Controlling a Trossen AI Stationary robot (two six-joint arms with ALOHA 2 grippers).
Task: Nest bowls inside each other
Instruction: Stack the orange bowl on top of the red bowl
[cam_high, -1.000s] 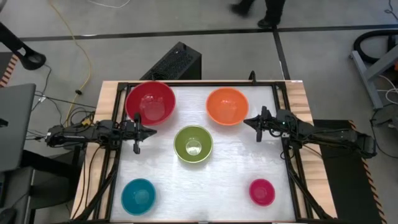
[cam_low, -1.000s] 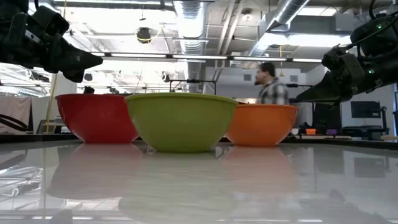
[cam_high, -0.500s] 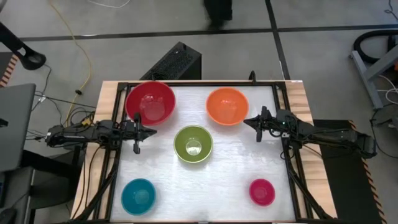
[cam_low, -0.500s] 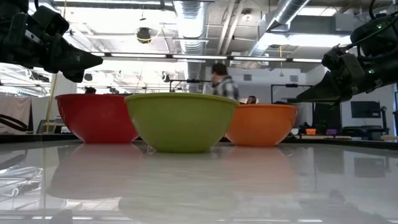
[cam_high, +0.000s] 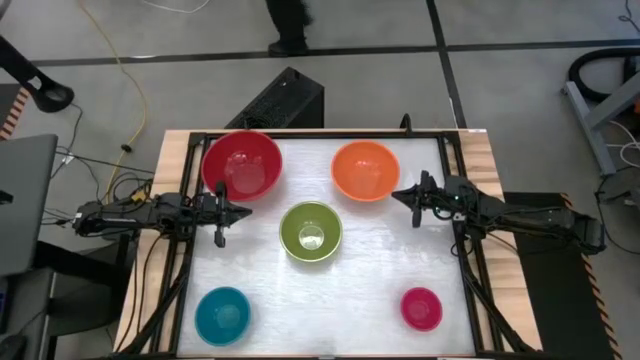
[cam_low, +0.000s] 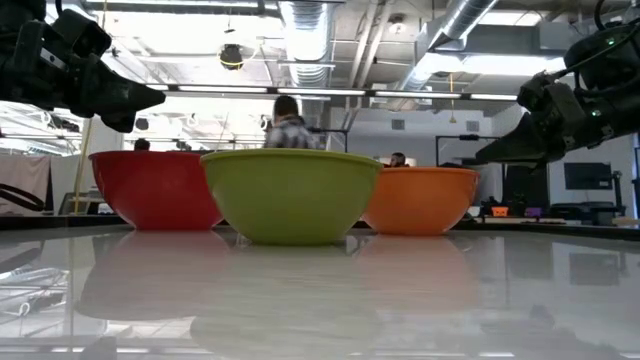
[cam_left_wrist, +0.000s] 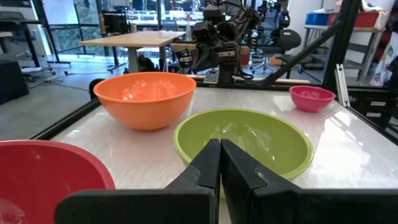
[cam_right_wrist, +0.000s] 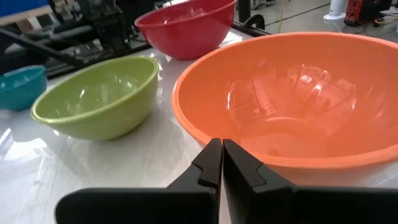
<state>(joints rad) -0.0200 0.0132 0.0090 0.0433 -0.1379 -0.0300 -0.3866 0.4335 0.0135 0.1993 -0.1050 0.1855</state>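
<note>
**Five bowls lay apart on the table, both grippers closed and empty**

The lime green bowl (cam_high: 311, 231) sat upright near the middle of the white table (cam_high: 370, 270), and everything else is placed from it. The red bowl (cam_high: 241, 164) stood toward the far left corner from it, and the orange bowl (cam_high: 365, 170) toward the far right; neither touched it, though in the low view their sides showed just behind its flanks. The teal bowl (cam_high: 222, 316) rested well apart from it at the near left corner, and the magenta pink bowl (cam_high: 421, 308) well apart at the near right. All five stood open side up, and none sat inside another.

The left gripper (cam_high: 246, 211) hung above the table just left of the lime green bowl, beside the near rim of the red one. Its fingers (cam_left_wrist: 211, 163) were pressed together with nothing between them, pointing at the green bowl. The right gripper (cam_high: 397, 195) hung to the right of the lime green bowl, close by the near rim of the orange bowl. Its fingers (cam_right_wrist: 214, 160) were likewise together and held nothing.

Beyond the far edge of the table, past the red bowl, a person (cam_low: 290, 123) showed in the room.
</note>
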